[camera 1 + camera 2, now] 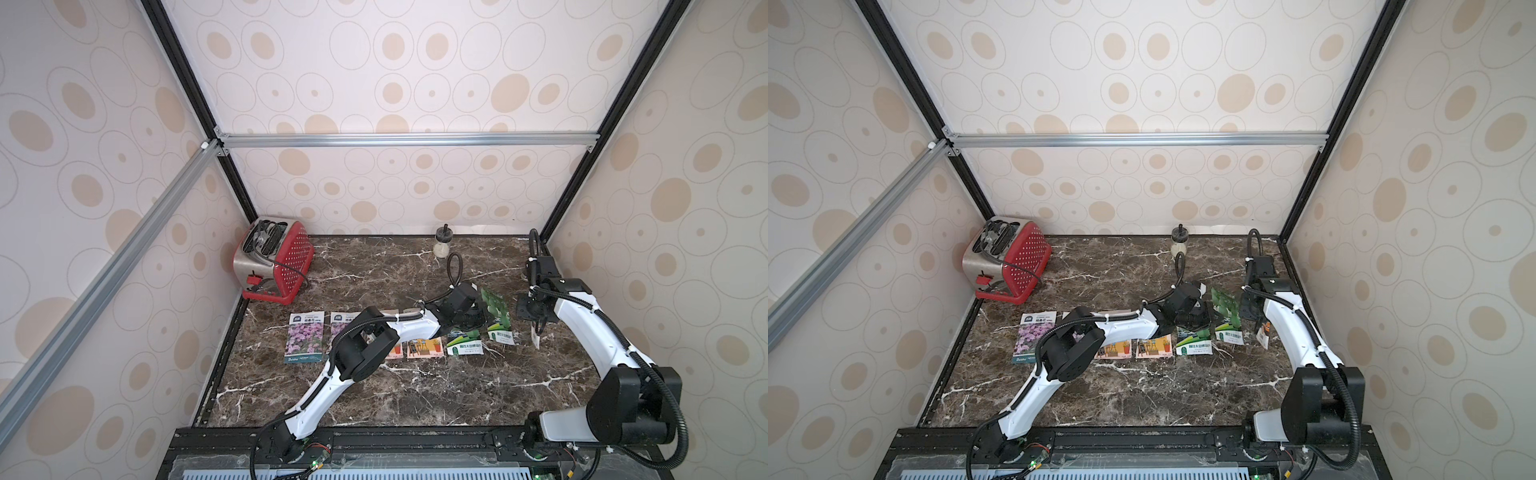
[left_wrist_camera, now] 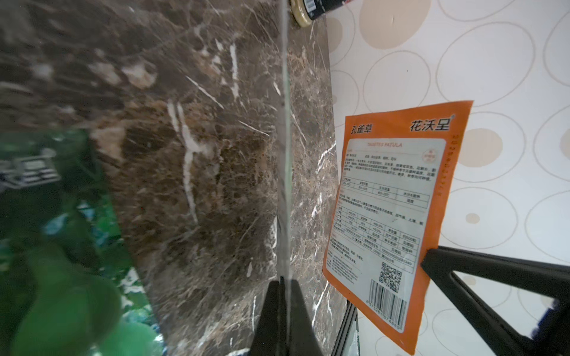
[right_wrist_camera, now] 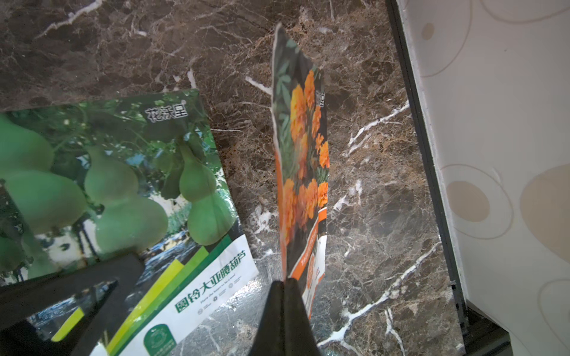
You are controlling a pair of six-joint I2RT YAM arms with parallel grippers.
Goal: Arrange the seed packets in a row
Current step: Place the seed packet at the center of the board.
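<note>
The right gripper (image 3: 285,285) is pinched closed on the bottom edge of the orange marigold packet (image 3: 300,160). The packet hangs clear of the marble worktop (image 1: 415,395), near its right edge, and the left wrist view shows its white printed back (image 2: 394,215). In both top views it dangles just beside the right end of the row (image 1: 536,338) (image 1: 1262,333).

The left gripper (image 2: 283,285) is clamped closed on the thin edge of a raised gourd packet (image 1: 498,318). This green packet stands tilted at the row's right end, close beside the marigold packet but apart from it.

The other seed packets lie flat in a line to its left:
- a flat gourd packet (image 1: 464,344), next to the raised one
- a shopfront packet (image 1: 424,347)
- a second shopfront packet (image 1: 395,352), mostly hidden under the left arm
- a purple-flower packet (image 1: 304,337) at the left end, with another one (image 1: 341,326) partly covered beside it

A red toaster (image 1: 272,257) sits in the far left corner. A small jar (image 1: 443,246) stands against the back wall.
</note>
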